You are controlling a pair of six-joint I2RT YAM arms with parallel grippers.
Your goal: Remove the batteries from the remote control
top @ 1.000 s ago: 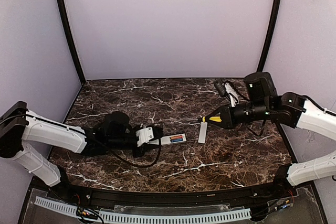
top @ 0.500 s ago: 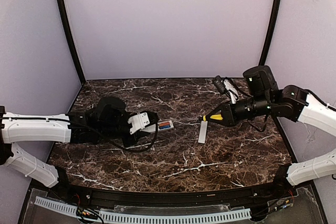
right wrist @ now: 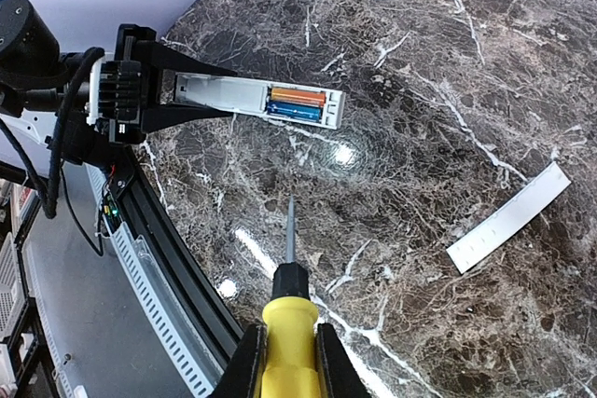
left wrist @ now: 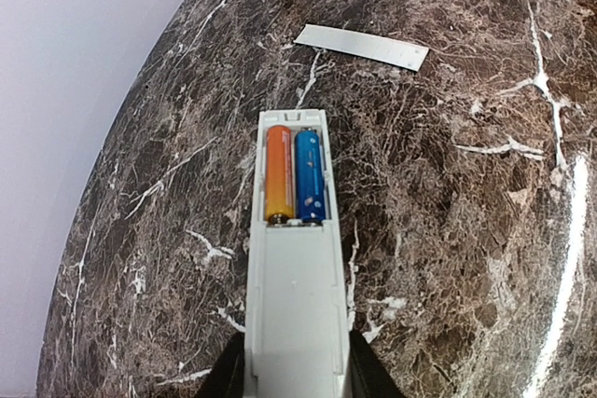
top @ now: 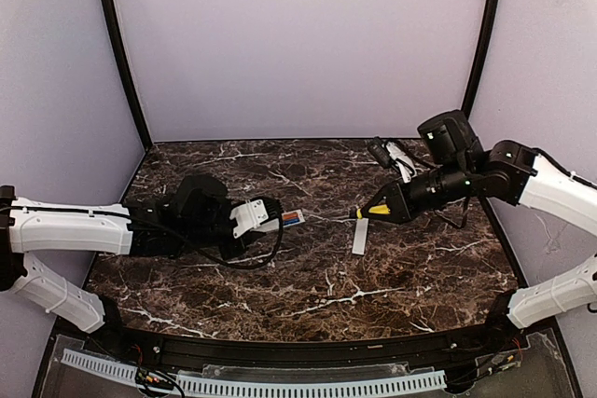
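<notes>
My left gripper [top: 250, 219] is shut on the white-grey remote control [left wrist: 296, 258], holding it off the table with its open battery bay facing up. An orange-red battery [left wrist: 278, 174] and a blue battery [left wrist: 310, 175] lie side by side in the bay; they also show in the right wrist view [right wrist: 297, 102]. The flat white back cover [top: 360, 236] lies on the marble between the arms. My right gripper [top: 396, 207] is shut on the yellow-handled screwdriver [right wrist: 288, 337], its tip pointing toward the remote from the right, apart from it.
The dark marble table [top: 326, 286] has a black front rail [top: 298, 351]. A black frame post stands on each side, left [top: 119, 48] and right [top: 479, 39]. A cable bundle with a white connector [top: 396, 156] hangs by the right arm.
The left gripper has lifted the remote and pulled it back left and up from the table. The right gripper with the screwdriver has moved slightly left toward it.
</notes>
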